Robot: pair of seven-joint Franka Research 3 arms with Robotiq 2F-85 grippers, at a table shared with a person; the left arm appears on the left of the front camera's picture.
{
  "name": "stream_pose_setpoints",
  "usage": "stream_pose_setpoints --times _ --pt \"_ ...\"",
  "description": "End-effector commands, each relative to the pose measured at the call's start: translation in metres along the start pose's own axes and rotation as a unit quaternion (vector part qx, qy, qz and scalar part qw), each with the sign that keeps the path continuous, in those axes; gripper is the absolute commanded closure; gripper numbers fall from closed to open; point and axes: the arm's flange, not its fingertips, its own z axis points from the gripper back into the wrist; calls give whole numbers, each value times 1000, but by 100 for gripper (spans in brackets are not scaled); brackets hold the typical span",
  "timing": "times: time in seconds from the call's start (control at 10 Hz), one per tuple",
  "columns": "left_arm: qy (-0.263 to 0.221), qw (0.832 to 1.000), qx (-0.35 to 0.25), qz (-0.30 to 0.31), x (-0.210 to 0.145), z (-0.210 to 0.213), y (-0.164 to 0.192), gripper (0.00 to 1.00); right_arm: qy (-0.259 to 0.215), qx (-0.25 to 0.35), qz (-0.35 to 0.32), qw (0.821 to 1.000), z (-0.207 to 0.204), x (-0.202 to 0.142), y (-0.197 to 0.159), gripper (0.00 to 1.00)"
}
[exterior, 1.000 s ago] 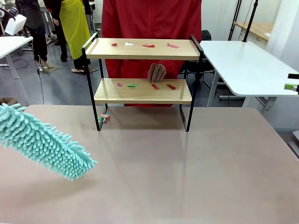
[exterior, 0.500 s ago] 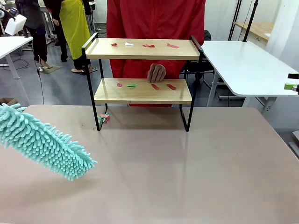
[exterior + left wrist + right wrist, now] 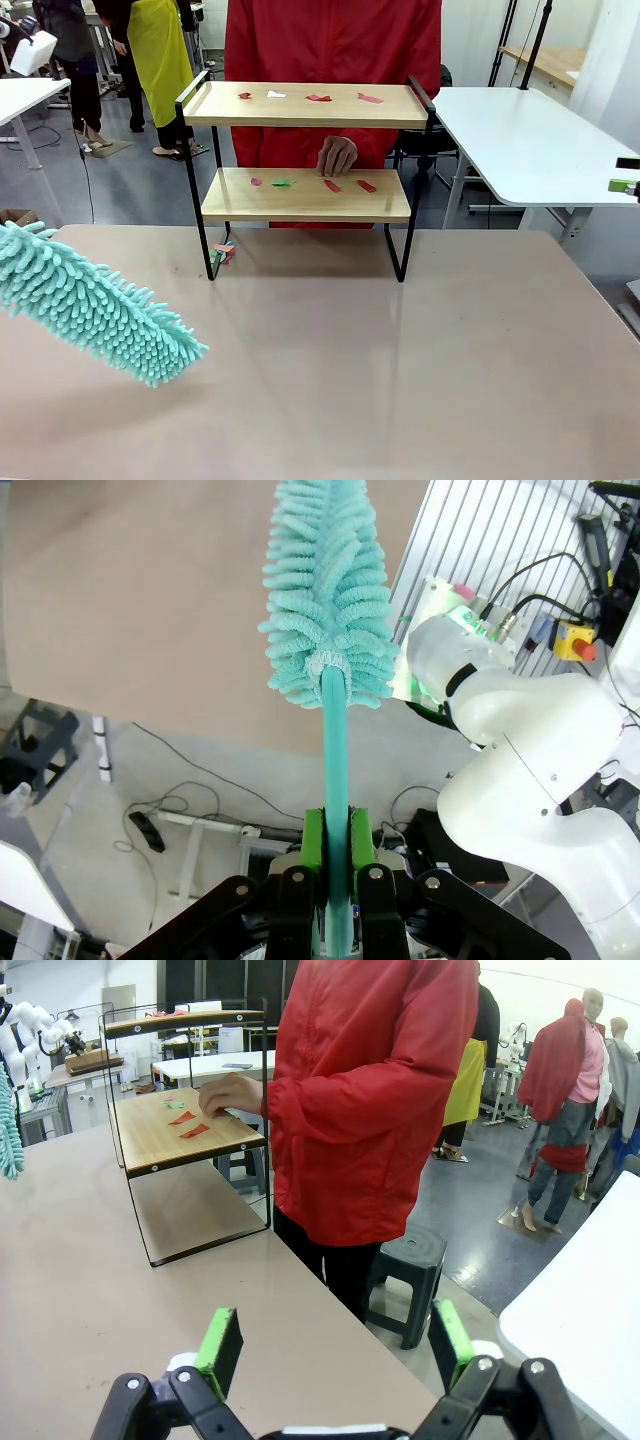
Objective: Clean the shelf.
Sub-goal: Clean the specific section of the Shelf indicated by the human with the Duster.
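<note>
Left hand (image 3: 336,832) clenched on handle of teal duster (image 3: 95,308), high over tabletop (image 3: 400,380); right hand (image 3: 335,1342) released. Shelf (image 3: 300,206) stands far side, paper scraps (image 3: 319,98) on both boards. Advise sweeping top board first, clear of person's hand (image 3: 337,155).

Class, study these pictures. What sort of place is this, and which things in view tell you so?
Most likely a robotics lab or workshop: a white robot arm, plain white work tables standing around, and a yellow box with a red stop-style button, wired up nearby.
</note>
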Motion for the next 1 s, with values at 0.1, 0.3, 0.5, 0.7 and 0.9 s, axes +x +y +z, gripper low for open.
stream_pose_setpoints --times 0.1,0.3,0.5,0.7,0.9 --pt "-101 993 47 -41 -5 -15 5 87 6 -1 -4 1000 -1 6 0 0" --pt "-167 980 86 -67 -6 -32 5 87 6 -1 -4 1000 -1 6 0 0" --pt "-245 955 124 -113 4 -53 15 87 6 -1 -4 1000 -1 6 0 0" --pt "-305 932 153 -122 21 -65 33 87 6 -1 -4 1000 -1 6 0 0" --pt "-372 898 201 -117 51 -68 55 87 6 -1 -4 1000 -1 6 0 0"
